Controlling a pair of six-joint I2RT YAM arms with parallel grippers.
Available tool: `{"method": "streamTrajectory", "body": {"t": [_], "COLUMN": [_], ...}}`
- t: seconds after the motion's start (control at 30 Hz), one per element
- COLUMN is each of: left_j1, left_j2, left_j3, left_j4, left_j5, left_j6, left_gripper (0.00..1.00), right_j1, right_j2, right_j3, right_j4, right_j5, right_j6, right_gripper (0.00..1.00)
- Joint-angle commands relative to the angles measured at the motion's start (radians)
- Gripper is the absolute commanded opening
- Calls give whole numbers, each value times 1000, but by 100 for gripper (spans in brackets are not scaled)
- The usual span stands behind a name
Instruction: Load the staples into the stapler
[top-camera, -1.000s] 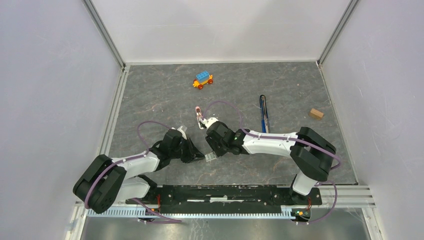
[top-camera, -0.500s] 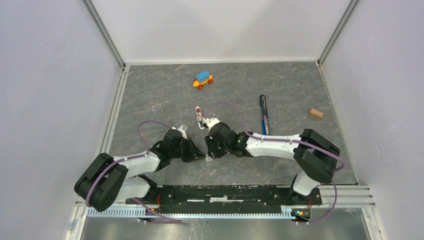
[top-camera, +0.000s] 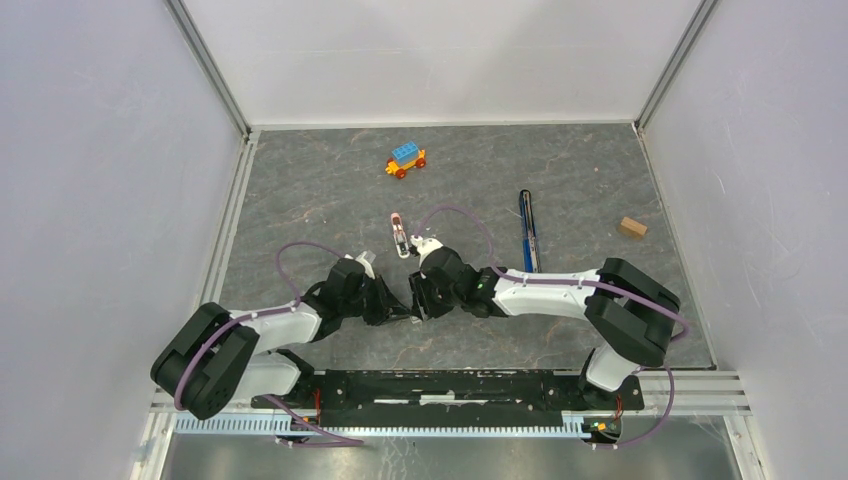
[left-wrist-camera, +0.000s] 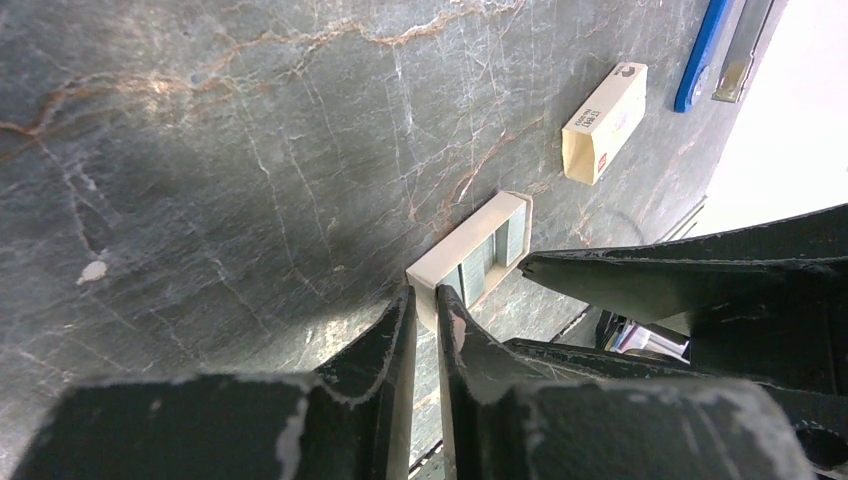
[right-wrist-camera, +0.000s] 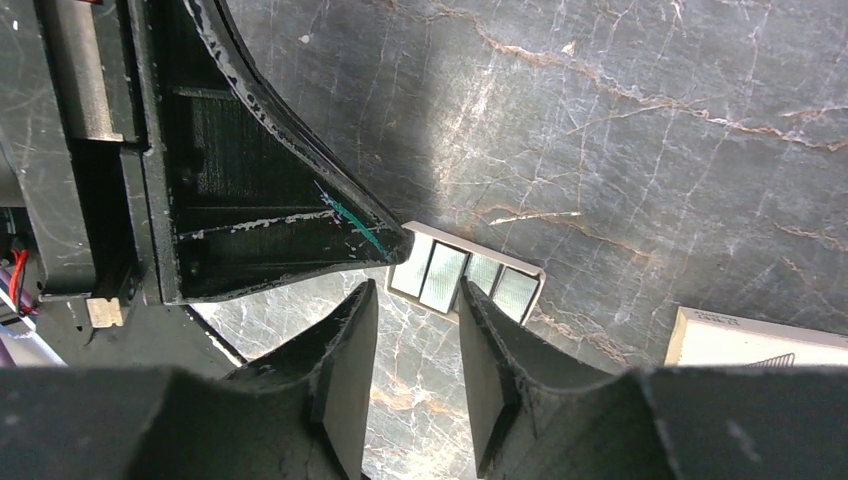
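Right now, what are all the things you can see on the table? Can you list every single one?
toy car: one, blue, yellow and red, far middle of the table
stapler: one, dark blue, right of the middle
small block: one, tan, far right
small box: one, pale with red marks, middle
staple tray: one, cream with grey staples inside, near edge, between the grippers
table: one, dark grey with veins
left gripper: one, black, pinching the tray's end
right gripper: one, black, open beside the tray
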Motion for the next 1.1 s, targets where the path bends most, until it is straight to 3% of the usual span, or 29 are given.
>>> {"method": "streamTrajectory", "body": {"t": [0.0, 1.07], "left_j1": [-2, -2], "left_j2": [11, 11], "left_j3": [10, 12], "left_j4": [26, 26], "left_j5": [10, 2], "left_j6": [-5, -1], "left_gripper": [19, 19], "right_j1": [4, 3], "right_j2": [0, 53], "right_j3": [-15, -21], "right_j4": [51, 85], "right_j5": [1, -2], "right_j6": [31, 74], "right_gripper": [43, 46]}}
